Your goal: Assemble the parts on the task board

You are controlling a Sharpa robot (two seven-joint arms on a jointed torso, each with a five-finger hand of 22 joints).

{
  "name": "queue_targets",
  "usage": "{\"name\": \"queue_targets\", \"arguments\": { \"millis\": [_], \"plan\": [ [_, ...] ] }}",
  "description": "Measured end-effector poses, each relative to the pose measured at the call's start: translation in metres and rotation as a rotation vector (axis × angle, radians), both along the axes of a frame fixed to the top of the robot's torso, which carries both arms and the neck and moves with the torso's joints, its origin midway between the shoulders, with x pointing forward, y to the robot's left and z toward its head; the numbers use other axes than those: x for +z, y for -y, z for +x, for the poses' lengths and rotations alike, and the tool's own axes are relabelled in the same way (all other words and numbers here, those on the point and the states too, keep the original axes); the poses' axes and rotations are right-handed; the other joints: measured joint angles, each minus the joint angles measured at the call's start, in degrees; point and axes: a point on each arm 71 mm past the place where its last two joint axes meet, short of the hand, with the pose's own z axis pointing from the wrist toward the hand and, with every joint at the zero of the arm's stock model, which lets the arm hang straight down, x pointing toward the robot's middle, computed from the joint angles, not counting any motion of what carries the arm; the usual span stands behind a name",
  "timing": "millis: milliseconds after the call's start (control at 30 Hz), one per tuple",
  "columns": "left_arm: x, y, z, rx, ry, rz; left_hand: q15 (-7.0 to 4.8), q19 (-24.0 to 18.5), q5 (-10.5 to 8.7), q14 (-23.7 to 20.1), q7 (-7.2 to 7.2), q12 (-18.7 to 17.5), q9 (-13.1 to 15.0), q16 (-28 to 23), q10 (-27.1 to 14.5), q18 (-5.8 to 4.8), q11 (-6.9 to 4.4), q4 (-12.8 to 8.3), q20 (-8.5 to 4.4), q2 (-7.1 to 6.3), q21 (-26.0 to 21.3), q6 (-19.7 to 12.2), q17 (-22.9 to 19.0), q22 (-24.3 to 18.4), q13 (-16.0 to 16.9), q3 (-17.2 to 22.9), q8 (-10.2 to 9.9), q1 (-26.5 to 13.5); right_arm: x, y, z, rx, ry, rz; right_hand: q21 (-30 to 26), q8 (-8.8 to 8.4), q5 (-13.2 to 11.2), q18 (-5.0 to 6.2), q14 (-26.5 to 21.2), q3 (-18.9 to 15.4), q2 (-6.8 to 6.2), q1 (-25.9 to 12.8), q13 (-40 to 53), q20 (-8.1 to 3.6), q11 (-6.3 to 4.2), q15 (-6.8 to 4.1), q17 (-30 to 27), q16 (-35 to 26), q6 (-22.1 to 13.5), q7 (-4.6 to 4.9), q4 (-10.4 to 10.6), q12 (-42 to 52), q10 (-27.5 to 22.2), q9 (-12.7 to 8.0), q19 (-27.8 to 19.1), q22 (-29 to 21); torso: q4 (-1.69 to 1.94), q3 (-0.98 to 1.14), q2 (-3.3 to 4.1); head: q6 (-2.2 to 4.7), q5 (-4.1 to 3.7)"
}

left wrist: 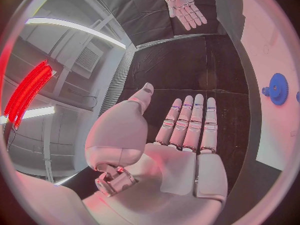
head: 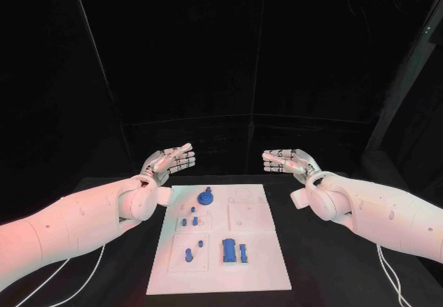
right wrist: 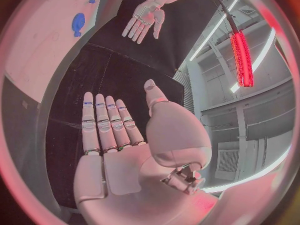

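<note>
The white task board [head: 258, 268] lies in the middle of the black table. On it are blue parts: a gear [head: 207, 197] at its far end, small pegs [head: 189, 220] in the middle, a block [head: 229, 249] and smaller pieces [head: 189, 254] near its front. My left hand [head: 169, 161] hovers beyond the board's far left corner, fingers straight and together, holding nothing. My right hand [head: 288, 161] hovers beyond the far right corner, likewise empty. The left wrist view shows my left hand [left wrist: 181, 130] flat, the gear [left wrist: 277, 88] and my right hand [left wrist: 183, 5]. The right wrist view shows my right hand [right wrist: 119, 130], my left hand [right wrist: 145, 16] and the gear [right wrist: 79, 23].
The black table [head: 314, 256] extends on both sides of the board. Recessed outlines [head: 246, 214] mark the board's right half. Thin cables [head: 392, 275] run along the table beside my arms.
</note>
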Motion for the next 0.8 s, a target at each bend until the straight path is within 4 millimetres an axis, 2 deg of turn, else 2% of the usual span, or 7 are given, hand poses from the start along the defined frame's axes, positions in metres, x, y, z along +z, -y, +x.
{"name": "queue_targets", "arguments": {
  "millis": [167, 200, 300, 367, 500, 633, 800],
  "plan": [
    [0.000, 0.010, -0.011, -0.004, -0.009, -0.011, -1.31, -5.83, -0.44, -7.34, -1.32, -2.78, -0.75, -2.18, -8.21, -0.92, -1.51, -0.14, -2.29, 0.41, -1.64, -7.88, -2.30, -2.18, -0.74, -2.17, -0.60, -10.47, 0.000, -0.015, -0.013, 0.010, -0.004, 0.036, -2.79, -0.87, -1.34, -1.25, -8.63, 0.21, -0.95, -11.39, -0.93, -1.98, -1.29, -2.18, -1.67, -0.54, -7.67, -1.63, 0.72, -0.72, -8.71, -0.80, -7.91, -1.55, 1.08, 0.93, 0.72, 0.28, -0.01],
    [-0.001, 0.012, -0.014, -0.001, -0.011, -0.012, -1.57, -6.82, -0.44, -8.62, -1.58, -3.17, -0.85, -2.50, -9.63, -1.74, -1.78, -0.17, -2.69, 0.44, -1.89, -9.22, -2.58, -2.55, -0.82, -2.52, -0.61, -12.28, 0.001, -0.018, -0.016, 0.011, -0.004, 0.045, -3.19, -0.87, -1.57, -1.25, -10.10, 0.12, -1.07, -13.33, -1.04, -2.33, -1.53, -2.72, -2.27, -0.54, -8.98, -1.91, 0.81, -0.82, -10.19, -0.88, -9.24, -1.83, 1.29, 1.11, 0.85, 0.32, -0.01],
    [0.000, 0.020, -0.026, 0.009, -0.018, -0.013, -3.52, -9.93, -0.70, -12.56, -3.53, -4.08, -1.05, -3.70, -14.06, -1.76, -2.59, -0.23, -3.92, 0.56, -2.77, -13.44, -3.26, -3.73, -1.03, -3.71, -0.87, -17.90, 0.003, -0.029, -0.030, 0.000, -0.004, 0.085, -4.14, -1.24, -3.00, -2.15, -14.30, 0.28, -1.32, -18.88, -1.28, -3.30, -3.27, -3.98, -3.85, -0.83, -12.70, -2.71, 1.10, -0.82, -14.42, -1.08, -13.11, -2.58, 1.63, 1.41, 1.05, 0.37, 0.04],
    [0.002, 0.029, -0.035, 0.017, -0.019, -0.014, -4.46, -11.59, -0.70, -14.65, -4.46, -4.28, -1.12, -4.28, -16.36, -2.64, -3.58, -0.21, -4.54, 0.60, -3.22, -15.69, -3.49, -4.34, -1.06, -4.29, -0.87, -20.88, 0.006, -0.036, -0.041, -0.019, -0.004, 0.115, -4.47, -1.25, -4.15, -2.16, -16.77, 0.28, -1.44, -22.23, -1.37, -3.85, -4.29, -4.55, -4.56, -0.83, -14.95, -3.17, 1.10, -1.06, -16.91, -1.17, -15.42, -3.12, 1.74, 1.51, 1.14, 0.38, 0.05],
    [0.006, 0.042, -0.053, 0.045, -0.017, -0.001, -5.72, -14.76, -0.70, -18.64, -5.78, -4.70, -1.22, -5.51, -20.85, -2.77, -5.77, -0.19, -5.78, 0.65, -5.50, -19.92, -3.83, -5.52, -1.15, -5.41, -0.87, -26.54, 0.011, -0.045, -0.058, -0.070, -0.005, 0.162, -4.97, -1.25, -5.64, -3.04, -21.15, 0.41, -1.57, -28.01, -1.48, -4.89, -5.62, -5.24, -5.43, -0.83, -18.82, -5.23, 1.23, -1.06, -21.30, -1.25, -19.42, -5.37, 1.87, 1.61, 1.23, 0.38, 0.05],
    [0.011, 0.048, -0.067, 0.088, -0.007, 0.023, -6.40, -17.29, -0.87, -21.82, -6.41, -4.94, -1.22, -6.59, -24.40, -5.33, -6.97, -0.26, -6.77, 0.68, -7.00, -23.38, -3.98, -6.68, -1.20, -6.57, -1.09, -31.13, 0.014, -0.049, -0.069, -0.129, -0.006, 0.188, -5.07, -1.25, -6.36, -3.08, -25.25, 0.29, -1.65, -33.44, -1.54, -7.12, -6.34, -5.62, -5.92, -1.04, -22.45, -7.01, 1.40, -1.06, -25.43, -1.29, -22.98, -6.92, 1.91, 1.65, 1.26, 0.38, 0.05],
    [0.016, 0.051, -0.077, 0.141, 0.008, 0.058, -6.77, -20.10, -0.93, -25.29, -6.80, -4.94, -1.28, -9.40, -28.25, -6.65, -7.60, -0.25, -9.52, 0.69, -7.95, -27.05, -4.07, -9.47, -1.25, -9.38, -1.10, -36.01, 0.016, -0.048, -0.076, -0.194, -0.006, 0.198, -5.23, -1.46, -6.75, -5.73, -29.42, 0.29, -1.69, -38.97, -1.58, -9.20, -6.76, -5.80, -6.18, -1.04, -26.17, -8.07, 1.40, -1.05, -29.63, -1.30, -26.91, -7.83, 1.93, 1.66, 1.26, 0.38, 0.05]
  ]
}}
